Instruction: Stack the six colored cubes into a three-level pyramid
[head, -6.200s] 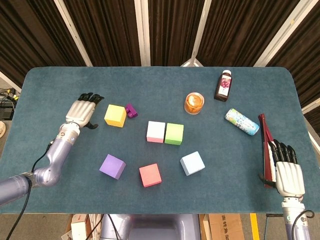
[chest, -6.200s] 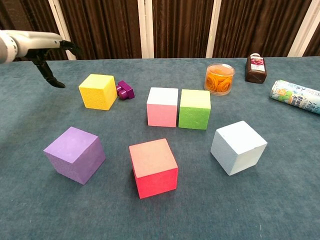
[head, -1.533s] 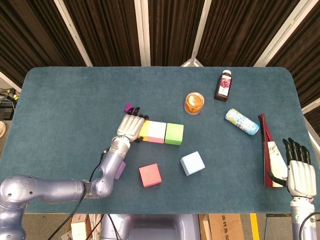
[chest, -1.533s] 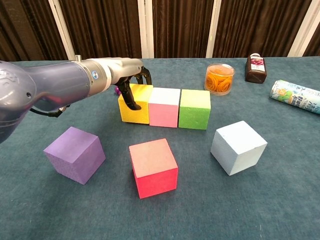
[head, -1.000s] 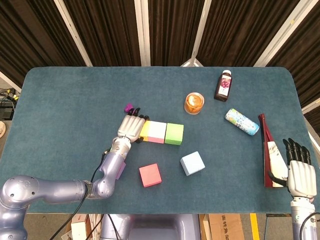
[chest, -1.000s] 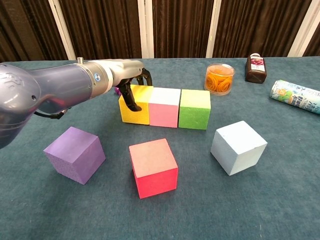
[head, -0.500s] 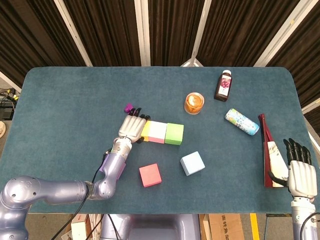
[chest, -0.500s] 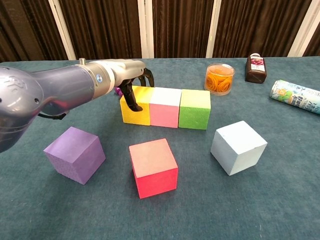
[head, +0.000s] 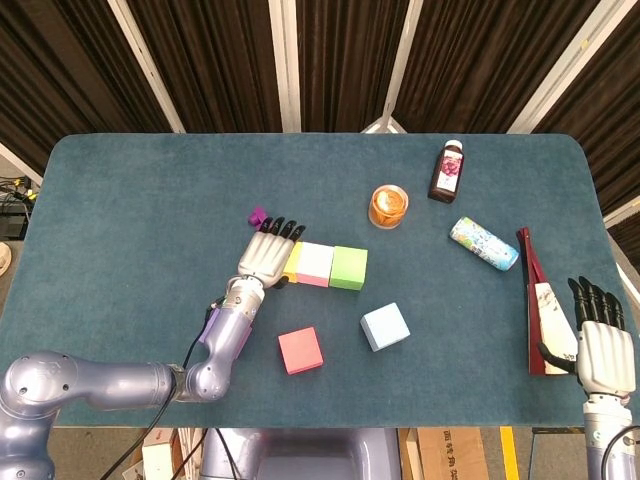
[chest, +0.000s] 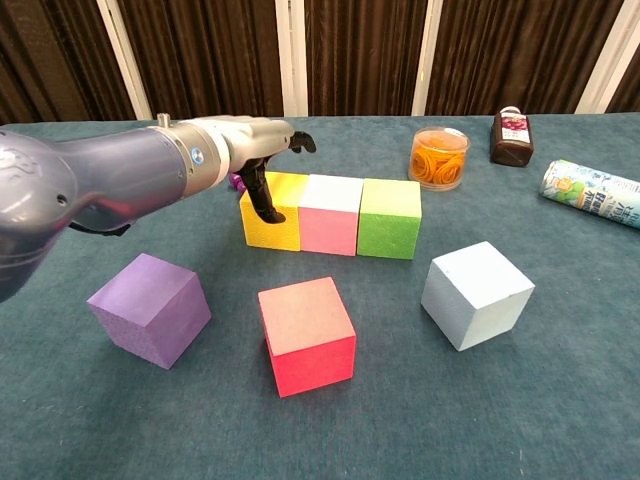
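Three cubes stand in a touching row: yellow (chest: 272, 212), pink (chest: 329, 215) (head: 314, 264) and green (chest: 389, 218) (head: 348, 268). My left hand (chest: 255, 150) (head: 265, 255) hovers over the yellow cube's left end. Its fingers stretch out above the top face and the thumb hangs down in front of the front face. It holds nothing. In the head view the hand covers most of the yellow cube (head: 291, 262). Loose in front lie the purple cube (chest: 150, 308), red cube (chest: 306, 334) (head: 300, 350) and light blue cube (chest: 477, 294) (head: 385, 326). My right hand (head: 598, 345) hovers open at the table's right edge.
A small purple block (head: 257, 216) sits just behind my left hand. An orange jar (head: 388, 206), a dark bottle (head: 448, 172) and a patterned can (head: 484, 243) lying on its side stand at the back right. A long dark red tool (head: 535, 295) lies beside my right hand.
The left hand slid the yellow cube right against the pink one. In the last half second its fingers rose off the cube's top and straightened. The right hand stayed put.
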